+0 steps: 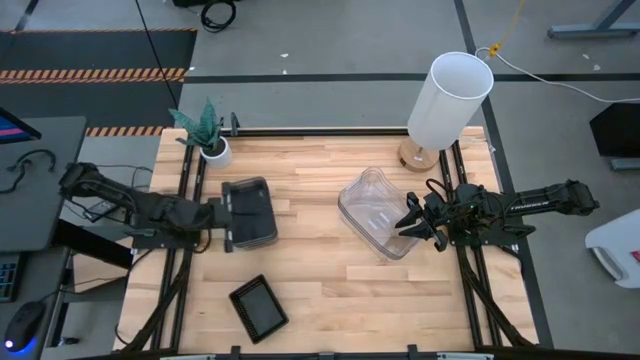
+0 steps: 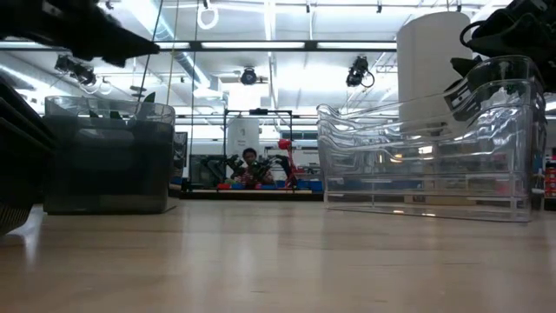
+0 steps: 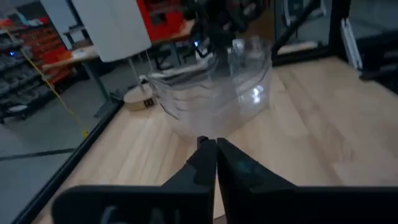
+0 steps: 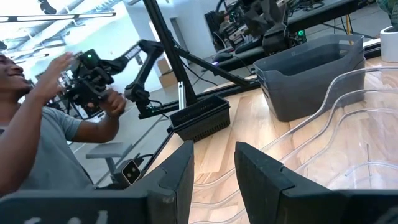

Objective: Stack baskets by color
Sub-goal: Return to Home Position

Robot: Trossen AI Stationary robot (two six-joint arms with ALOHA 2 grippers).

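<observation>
A stack of smoky grey baskets (image 1: 250, 212) (image 2: 109, 156) rests on the table's left half. A stack of clear baskets (image 1: 378, 212) (image 3: 211, 87) rests on the right half. A black mesh basket (image 1: 259, 307) lies near the front edge. My left gripper (image 3: 216, 152) is shut with nothing between its fingers. It hovers at the grey stack's left rim (image 1: 228, 213) and points level toward the clear stack. My right gripper (image 4: 211, 168) stands open beside the clear stack's right rim (image 1: 412, 218), and that rim shows between its fingers.
A tall white cylinder (image 1: 450, 100) stands at the back right, and a small potted plant (image 1: 208, 135) at the back left. Black frame rails (image 1: 470, 250) run along both sides of the table. Beyond the table a person (image 4: 37, 124) raises a hand.
</observation>
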